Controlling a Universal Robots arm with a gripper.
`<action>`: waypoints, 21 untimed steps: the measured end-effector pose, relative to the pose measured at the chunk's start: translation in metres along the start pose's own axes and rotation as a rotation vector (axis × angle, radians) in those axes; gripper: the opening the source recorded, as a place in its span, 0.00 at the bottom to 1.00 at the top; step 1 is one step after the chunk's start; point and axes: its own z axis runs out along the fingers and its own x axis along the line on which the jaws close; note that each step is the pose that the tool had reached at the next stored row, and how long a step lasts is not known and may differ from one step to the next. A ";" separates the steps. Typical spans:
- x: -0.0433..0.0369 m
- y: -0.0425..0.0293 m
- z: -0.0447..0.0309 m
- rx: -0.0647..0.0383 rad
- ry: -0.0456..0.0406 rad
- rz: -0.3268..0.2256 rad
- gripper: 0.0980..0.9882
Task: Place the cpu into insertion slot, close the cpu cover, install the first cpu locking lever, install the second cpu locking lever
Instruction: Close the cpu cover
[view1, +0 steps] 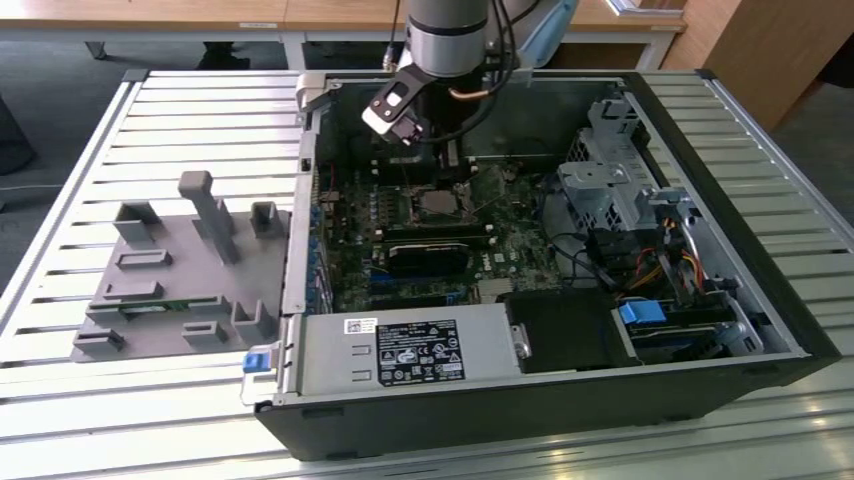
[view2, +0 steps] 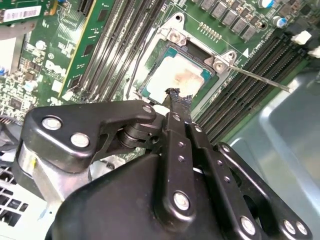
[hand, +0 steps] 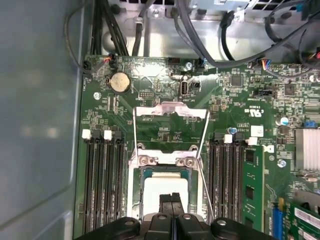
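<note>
Cpu (hand: 157, 187) (view2: 172, 75) lies flat in the insertion slot (hand: 133, 197), its pale metal face up and marked with a faint brownish smear in the second wrist view. The cpu cover (hand: 170, 112) is open, swung back from its two-screw hinge so that green board shows through its window in the first wrist view. One thin locking lever (hand: 206, 192) (view2: 260, 80) stands free as a bare rod beside the slot, slanting out over the black memory slots (hand: 102, 185) in both wrist views. The hand (view2: 176, 97) (hand: 171, 199) hangs right over the cpu with its two black fingers pressed together and nothing between them; the tips sit at the near edge of the chip's face, and whether they touch it cannot be told. In the exterior view the arm reaches down into the open computer case (view1: 534, 400), the hand (view1: 447, 170) low over the board. The case rests on a slatted metal worktop (view1: 160, 100), and a grey moulded fixture (view1: 174, 270) lies on it just beside the case, toward the exterior view's left.
</note>
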 end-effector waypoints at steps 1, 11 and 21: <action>0.0000 0.0002 -0.0023 0.000 0.0000 0.000 0.01; -0.0003 0.0019 -0.0285 0.000 0.0000 0.000 0.01; -0.0111 0.0019 -0.0298 0.000 0.0000 0.000 0.01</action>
